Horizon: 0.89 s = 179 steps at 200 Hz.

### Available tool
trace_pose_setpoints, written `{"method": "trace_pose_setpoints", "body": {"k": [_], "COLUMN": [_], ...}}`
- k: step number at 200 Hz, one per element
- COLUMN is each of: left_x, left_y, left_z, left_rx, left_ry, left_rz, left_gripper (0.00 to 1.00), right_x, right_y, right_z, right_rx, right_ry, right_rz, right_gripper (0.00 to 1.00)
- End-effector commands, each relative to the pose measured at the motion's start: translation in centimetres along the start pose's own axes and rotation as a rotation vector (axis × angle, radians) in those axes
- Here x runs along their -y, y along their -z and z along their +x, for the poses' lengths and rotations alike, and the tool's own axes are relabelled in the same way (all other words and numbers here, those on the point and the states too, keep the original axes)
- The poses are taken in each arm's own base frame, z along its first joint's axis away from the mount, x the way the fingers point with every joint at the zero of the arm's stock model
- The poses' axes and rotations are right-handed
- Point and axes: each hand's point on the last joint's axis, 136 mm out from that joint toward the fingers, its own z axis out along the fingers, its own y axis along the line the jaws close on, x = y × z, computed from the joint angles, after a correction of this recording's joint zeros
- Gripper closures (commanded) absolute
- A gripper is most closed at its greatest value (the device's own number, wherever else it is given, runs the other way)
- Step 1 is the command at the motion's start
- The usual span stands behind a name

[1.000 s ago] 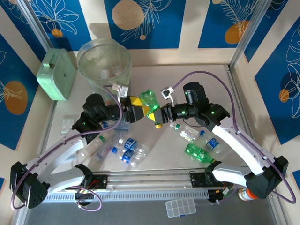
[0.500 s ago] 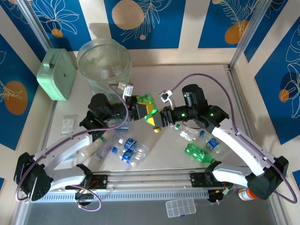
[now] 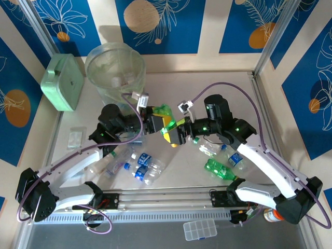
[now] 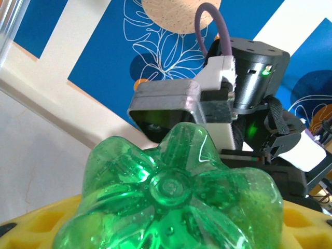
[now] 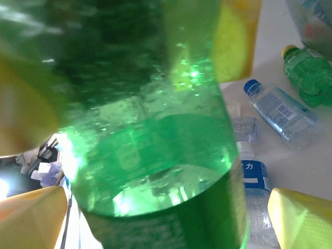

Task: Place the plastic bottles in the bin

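the green bottle [image 3: 164,115] hung in the air over the middle of the desk [image 3: 207,88], caught between the two grippers, with its ribbed base turned toward the far edge and its yellow cap toward the near edge. the left gripper [image 3: 157,122] came at it from the left and was clamped on its upper body. in the left wrist view the base sat right against the camera with a yellow finger [image 4: 26,231] pressed at each lower side. the right gripper [image 3: 175,133] faced it from the right with its jaws spread wide. in the right wrist view the bottle stood between the yellow fingers [image 5: 303,218] with a clear gap on either side, touching neither. both arms reached inward from the near edge, forearms about level, wrists meeting nose to nose. the bin [image 3: 98,83] stood near the far left corner, just behind the left arm. the other bottles [image 3: 145,167] lay scattered along the near edge under both arms.
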Motion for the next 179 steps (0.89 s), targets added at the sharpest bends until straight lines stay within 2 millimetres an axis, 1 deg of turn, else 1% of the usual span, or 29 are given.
{"method": "trace_pose_setpoints", "body": {"k": [1,18,38,58,71,84,96,114,128,137,151,156,169,179], "left_x": [1.4,0.8,0.2,-1.3,-2.4,-4.2,-5.7,-7.9,-9.9,-10.9,-12.8,-13.8,-15.6,-17.5], "left_y": [0.4,0.7,1.5,3.1,4.3,5.8,7.4,10.6,13.4,14.6,16.1,16.5,17.5,18.0], "left_z": [-2.0,-2.7,-4.5,-7.6,-9.9,-12.3,-14.6,-18.1,-20.2,-21.5,-23.1,-23.1,-24.0,-24.1], "left_rx": [0.042,0.047,0.071,0.139,0.177,0.210,0.244,0.315,0.356,0.377,0.386,0.370,0.358,0.333], "left_ry": [-0.093,-0.134,-0.179,-0.204,-0.206,-0.188,-0.174,-0.191,-0.184,-0.177,-0.154,-0.135,-0.092,-0.056], "left_rz": [-0.024,-0.087,-0.166,-0.290,-0.375,-0.483,-0.587,-0.782,-0.955,-1.027,-1.137,-1.179,-1.289,-1.366], "left_gripper": [0.42,0.43,0.43,0.43,0.47,0.48,0.51,0.51,0.51,0.49,0.48,0.48,0.48,0.48], "right_x": [-0.8,-0.9,-1.4,-1.7,-1.4,-1.1,-0.9,-0.7,-0.6,-0.5,-0.3,-0.2,0.1,0.3], "right_y": [0.9,1.6,2.7,3.5,3.8,4.0,4.1,4.1,4.1,4.1,4.1,4.0,4.0,4.0], "right_z": [0.0,-0.2,-0.6,-0.6,-0.5,-0.4,-0.2,0.0,0.2,0.3,0.4,0.5,0.5,0.5], "right_rx": [0.015,0.043,0.085,0.107,0.111,0.113,0.114,0.108,0.103,0.099,0.093,0.090,0.087,0.084], "right_ry": [0.032,0.046,0.070,0.075,0.074,0.070,0.067,0.062,0.060,0.060,0.059,0.057,0.056,0.053], "right_rz": [0.000,0.029,0.038,0.038,0.052,0.065,0.070,0.074,0.080,0.083,0.089,0.093,0.103,0.110], "right_gripper": [0.01,0.01,0.01,0.00,0.00,0.00,0.00,0.00,0.00,0.00,0.00,0.00,0.00,0.00]}}
